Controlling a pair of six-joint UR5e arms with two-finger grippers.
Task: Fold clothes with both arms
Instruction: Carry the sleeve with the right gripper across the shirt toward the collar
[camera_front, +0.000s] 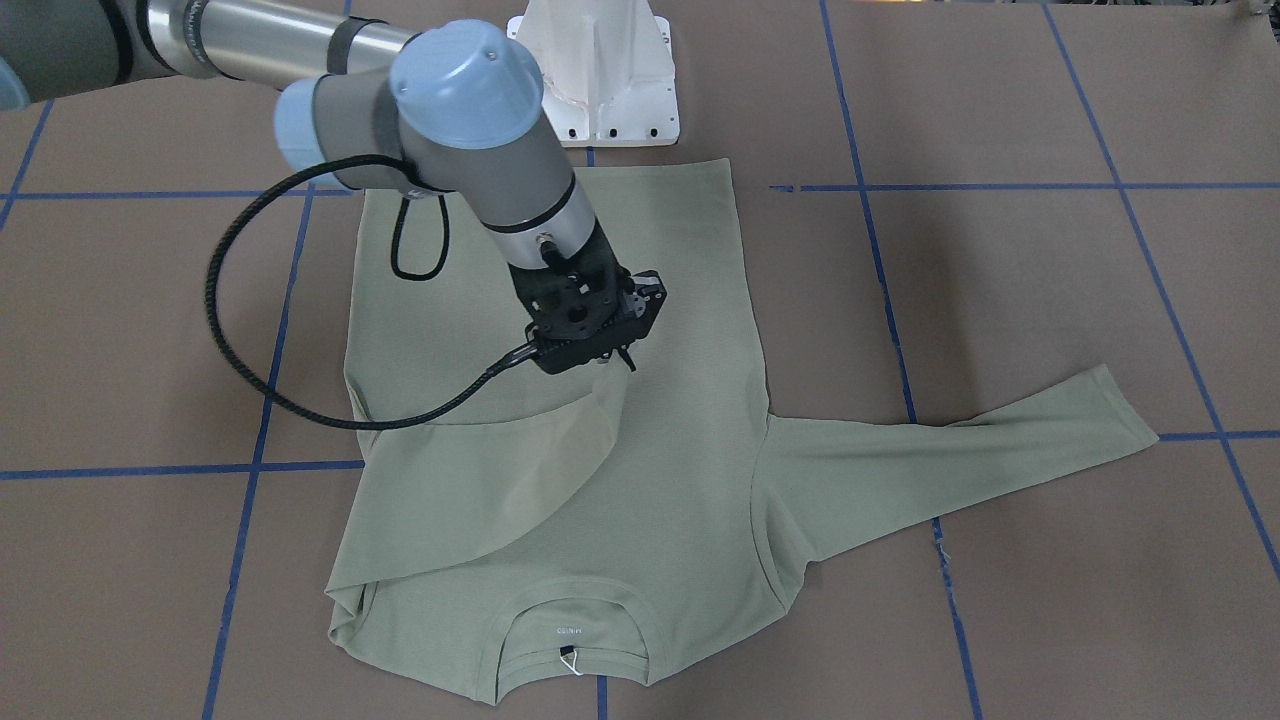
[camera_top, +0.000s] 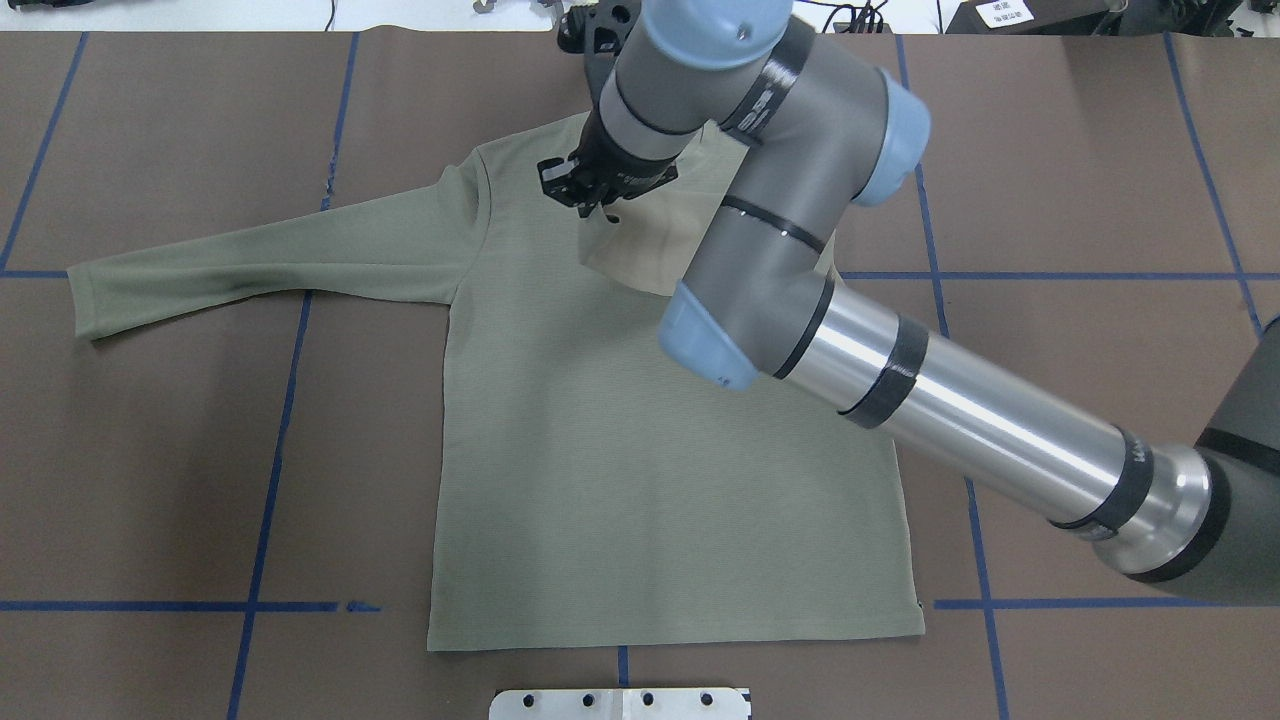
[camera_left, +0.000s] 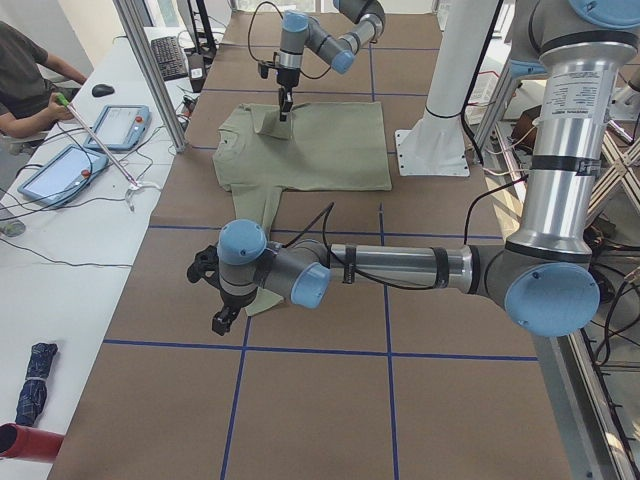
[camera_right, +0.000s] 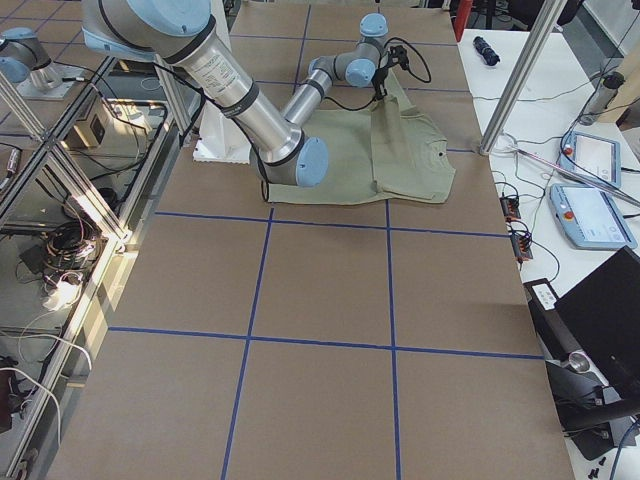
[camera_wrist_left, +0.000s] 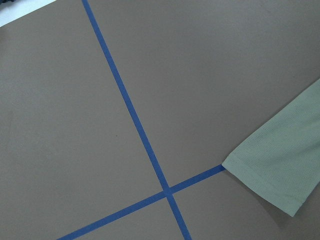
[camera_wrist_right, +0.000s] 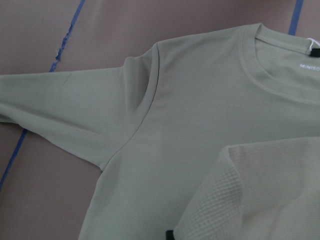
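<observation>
In the right pincer (camera_front: 614, 360), shirt sleeve (camera_front: 485, 485).

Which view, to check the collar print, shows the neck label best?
Exterior front-facing: the neck label lies whole and unobstructed. Right wrist view crops it at the edge; overhead, the right arm covers it; side views too small.

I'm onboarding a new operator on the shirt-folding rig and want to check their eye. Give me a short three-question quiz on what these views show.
1. True or false: both sleeves of the shirt lie spread out flat.
2. Which gripper holds the lifted sleeve over the shirt's body? A left, B right.
3. Fill in: the cuff of the outstretched sleeve lies beside a crossing of blue ___ lines.
Key: 1 false, one sleeve is folded across; 2 B, the right gripper; 3 tape.
</observation>
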